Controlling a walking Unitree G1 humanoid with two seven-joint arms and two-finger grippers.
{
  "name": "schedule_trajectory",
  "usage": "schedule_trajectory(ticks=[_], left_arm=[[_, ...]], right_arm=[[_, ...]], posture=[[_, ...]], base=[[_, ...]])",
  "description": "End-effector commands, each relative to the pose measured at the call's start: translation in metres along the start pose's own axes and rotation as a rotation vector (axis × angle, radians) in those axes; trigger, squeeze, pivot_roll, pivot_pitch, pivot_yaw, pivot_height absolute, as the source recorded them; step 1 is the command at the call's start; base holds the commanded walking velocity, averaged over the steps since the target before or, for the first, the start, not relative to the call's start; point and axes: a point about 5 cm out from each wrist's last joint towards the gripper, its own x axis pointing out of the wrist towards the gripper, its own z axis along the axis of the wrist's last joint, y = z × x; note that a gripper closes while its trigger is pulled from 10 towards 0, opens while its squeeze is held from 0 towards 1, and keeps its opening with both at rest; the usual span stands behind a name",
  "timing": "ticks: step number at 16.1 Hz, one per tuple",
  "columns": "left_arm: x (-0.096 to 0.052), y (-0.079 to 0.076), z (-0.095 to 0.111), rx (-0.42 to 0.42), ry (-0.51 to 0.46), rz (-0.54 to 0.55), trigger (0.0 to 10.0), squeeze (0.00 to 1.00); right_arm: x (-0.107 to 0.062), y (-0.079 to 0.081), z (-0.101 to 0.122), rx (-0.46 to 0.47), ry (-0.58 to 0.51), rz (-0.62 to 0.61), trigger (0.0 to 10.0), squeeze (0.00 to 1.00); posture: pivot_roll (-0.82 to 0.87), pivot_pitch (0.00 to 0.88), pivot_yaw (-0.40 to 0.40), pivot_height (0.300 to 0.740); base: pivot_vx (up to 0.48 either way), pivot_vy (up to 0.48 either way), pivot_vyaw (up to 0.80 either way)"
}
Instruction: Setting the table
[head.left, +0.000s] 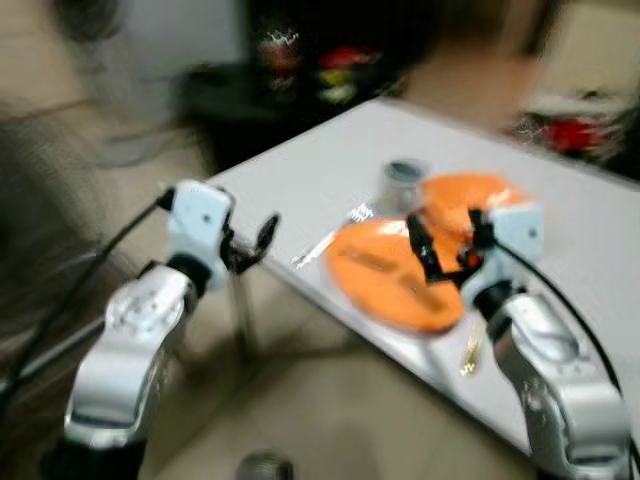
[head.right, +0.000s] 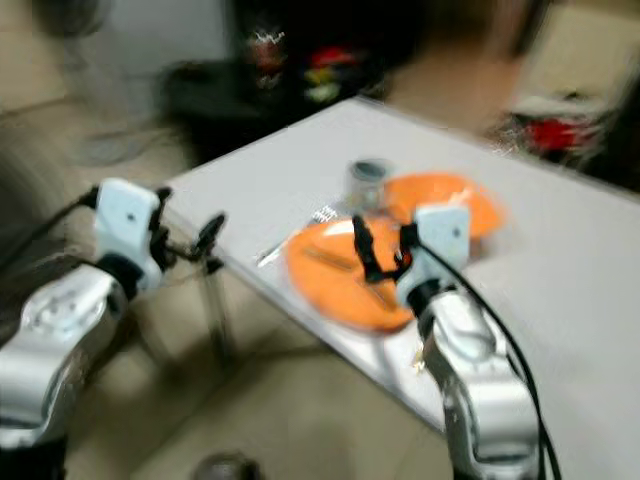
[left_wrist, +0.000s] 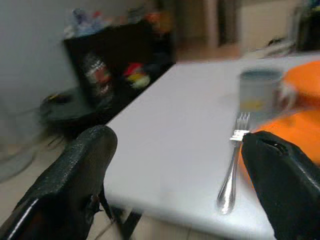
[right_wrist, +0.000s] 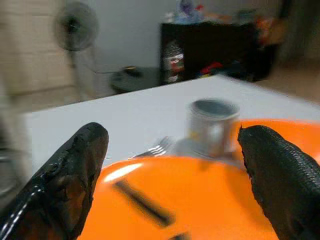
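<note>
Two orange plates sit on the white table (head.left: 300, 180): a near plate (head.left: 385, 275) by the table's edge and a far plate (head.left: 465, 200) behind it. A grey cup (head.left: 403, 185) stands between them at the back. A silver fork (left_wrist: 232, 170) lies left of the near plate. My right gripper (head.left: 447, 240) hovers open over the near plate, nothing between its fingers. My left gripper (head.left: 252, 243) is open in the air off the table's left corner, facing the fork. A dark streak (right_wrist: 142, 200) lies on the near plate, too blurred to name.
A small gold-coloured object (head.left: 470, 352) lies on the table near my right forearm. The table leg (head.left: 240, 310) stands under the corner below my left gripper. A black cabinet (head.left: 300, 60) with coloured items and a fan (right_wrist: 75, 25) stand beyond. The views are motion-blurred.
</note>
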Motion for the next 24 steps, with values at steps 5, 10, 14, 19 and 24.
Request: schedule_trajectory(ticks=[5, 10, 14, 19, 24], left_arm=[[0.005, -0.002, 0.008, 0.022, -0.027, -0.018, 10.0, 0.0], [0.003, 0.0, 0.009, 0.03, -0.027, -0.018, 10.0, 0.0], [0.002, 0.002, 0.007, 0.028, -0.02, 0.004, 10.0, 0.0], [-0.003, 0.019, 0.001, -0.032, -0.064, 0.237, 10.0, 0.0], [-0.003, 0.033, -0.009, -0.034, -0.033, 0.322, 10.0, 0.0]], right_arm=[[0.0, 0.0, -0.003, 0.014, 0.005, -0.005, 10.0, 0.0], [0.002, 0.008, -0.007, -0.014, 0.02, 0.05, 10.0, 0.0], [0.003, 0.012, -0.009, -0.009, 0.028, 0.083, 10.0, 0.0], [0.005, -0.002, -0.017, 0.013, 0.033, -0.013, 10.0, 0.0], [0.004, -0.014, -0.022, 0.034, 0.031, -0.09, 10.0, 0.0]], posture=[[0.09, 0.0, 0.01, 0.74], [0.11, 0.0, -0.001, 0.74], [0.11, 0.0, -0.003, 0.74], [0.12, 0.0, 0.005, 0.74], [0.11, 0.0, 0.018, 0.74]], base=[[0.0, 0.0, 0.0], [0.0, 0.0, 0.48], [0.0, 0.0, 0.8], [0.0, 0.0, 0.8], [0.0, 0.0, 0.76]])
